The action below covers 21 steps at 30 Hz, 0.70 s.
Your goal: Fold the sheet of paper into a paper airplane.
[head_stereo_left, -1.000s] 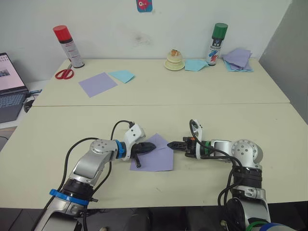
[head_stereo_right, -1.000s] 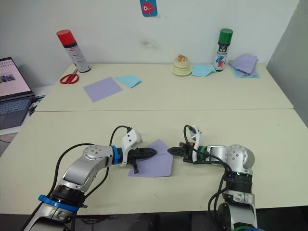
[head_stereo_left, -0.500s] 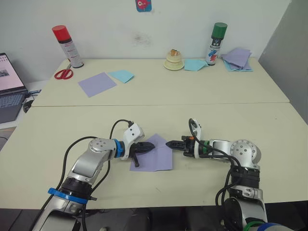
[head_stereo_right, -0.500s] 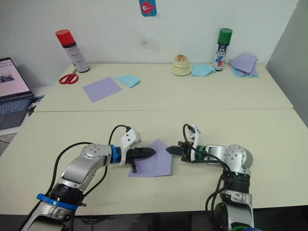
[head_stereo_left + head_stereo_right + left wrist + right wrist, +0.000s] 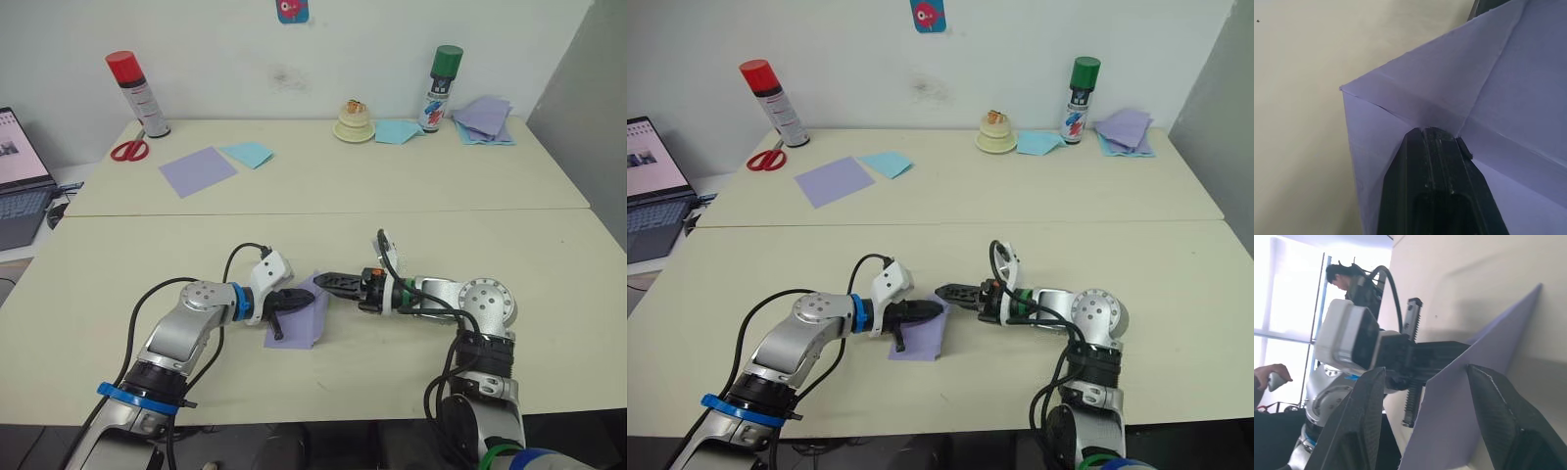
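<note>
The lavender sheet of paper [image 5: 297, 325] lies near the table's front edge, with crease lines visible in the left wrist view [image 5: 1508, 98]. Its right part is lifted off the table, so it looks narrow from above. My left gripper [image 5: 302, 298] is shut, its tip [image 5: 1435, 147] pressing down on the sheet where the creases meet. My right gripper [image 5: 323, 281] reaches in from the right at the raised flap. It is open, and the flap [image 5: 1449, 431] stands between its spread fingers [image 5: 1493, 416]. The paper airplane is not in view.
At the back left lie a smooth lavender sheet [image 5: 199, 170], a light blue sheet [image 5: 248, 153], scissors [image 5: 129, 150] and a red-capped spray can [image 5: 137, 93]. At the back right are a green-capped can [image 5: 441, 88] and stacked purple sheets [image 5: 483, 119]. A laptop [image 5: 20, 181] sits far left.
My right gripper has moved left onto the sheet and gone from shut to open, lifting the sheet's right part. The left gripper has stayed pressed on the paper.
</note>
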### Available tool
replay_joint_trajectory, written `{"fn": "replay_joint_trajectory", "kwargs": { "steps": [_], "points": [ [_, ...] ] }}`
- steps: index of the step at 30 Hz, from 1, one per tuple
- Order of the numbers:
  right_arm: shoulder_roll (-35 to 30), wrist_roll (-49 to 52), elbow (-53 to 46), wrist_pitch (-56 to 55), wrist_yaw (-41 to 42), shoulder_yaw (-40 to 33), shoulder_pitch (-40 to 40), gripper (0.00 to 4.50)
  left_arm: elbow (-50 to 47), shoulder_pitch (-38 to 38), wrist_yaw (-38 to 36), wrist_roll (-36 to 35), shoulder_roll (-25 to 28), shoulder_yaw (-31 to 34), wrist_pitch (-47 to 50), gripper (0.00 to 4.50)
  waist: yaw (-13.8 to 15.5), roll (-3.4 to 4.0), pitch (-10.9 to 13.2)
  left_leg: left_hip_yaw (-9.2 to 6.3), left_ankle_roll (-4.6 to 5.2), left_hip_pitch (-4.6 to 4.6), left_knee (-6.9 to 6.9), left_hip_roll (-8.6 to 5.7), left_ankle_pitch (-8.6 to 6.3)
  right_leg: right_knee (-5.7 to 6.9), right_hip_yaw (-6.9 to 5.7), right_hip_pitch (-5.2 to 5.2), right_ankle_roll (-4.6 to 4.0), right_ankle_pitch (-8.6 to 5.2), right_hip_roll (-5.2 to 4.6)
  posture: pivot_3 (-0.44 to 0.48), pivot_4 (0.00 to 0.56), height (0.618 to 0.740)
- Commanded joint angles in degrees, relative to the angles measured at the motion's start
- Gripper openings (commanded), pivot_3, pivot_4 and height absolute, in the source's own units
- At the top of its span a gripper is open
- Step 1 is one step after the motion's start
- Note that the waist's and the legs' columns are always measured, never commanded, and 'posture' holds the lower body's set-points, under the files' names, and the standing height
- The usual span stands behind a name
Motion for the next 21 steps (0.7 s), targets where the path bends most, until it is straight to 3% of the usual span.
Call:
{"fn": "replay_joint_trajectory", "kwargs": {
  "steps": [1, 6, 9, 15, 21],
  "points": [
    [0.93, 3.7, 0.75, 0.45, -1.24, -0.84, -0.81, 2.8, 0.12, 0.78, 0.63, 1.21, 0.86, 0.06, 0.86, 0.0, -0.02, 0.0, 0.0, 0.0, 0.0, 0.0, 0.0, 0.0, 0.0, 0.0, 0.0, 0.0, 0.0, 0.0, 0.0, 0.0, 0.15, 0.74],
    [1.7, 4.32, 2.55, 0.45, -2.91, -0.06, -0.6, 2.8, -0.37, 1.24, 1.17, 1.29, 0.91, 0.33, 0.9, 0.0, -0.05, 0.01, 0.01, 0.0, 0.0, 0.0, 0.0, 0.0, 0.0, 0.0, 0.01, 0.0, 0.0, 0.0, 0.0, 0.0, 0.15, 0.74],
    [3.42, 3.37, 3.94, 0.45, -4.03, -1.17, -1.05, 2.27, -0.75, 1.65, 1.6, 1.28, 1.1, 0.8, 0.94, 0.0, -0.06, 0.01, 0.01, 0.0, 0.0, 0.0, 0.0, 0.01, 0.0, 0.01, 0.01, 0.0, 0.0, 0.0, 0.0, 0.0, 0.15, 0.74],
    [4.43, 1.98, 5.89, -2.22, -4.7, 0.43, -0.91, 0.12, -1.99, 2.87, 2.13, 1.04, 1.79, 1.35, 1.08, 0.0, -0.19, 0.02, 0.01, 0.0, 0.0, 0.0, -0.01, 0.02, 0.0, 0.02, 0.01, -0.01, 0.0, 0.0, 0.02, 0.0, 0.15, 0.74],
    [3.2, -0.84, 6.88, -9.09, -2.56, 7.69, 0.0, 0.05, -3.69, 4.43, 2.37, 0.93, 4.06, 2.82, 2.45, 0.0, -1.19, 0.04, 0.02, 0.0, 0.0, 0.0, -0.05, 0.07, 0.0, 0.03, 0.01, -0.04, -0.01, 0.0, 0.07, 0.0, 0.15, 0.74]
  ]
}}
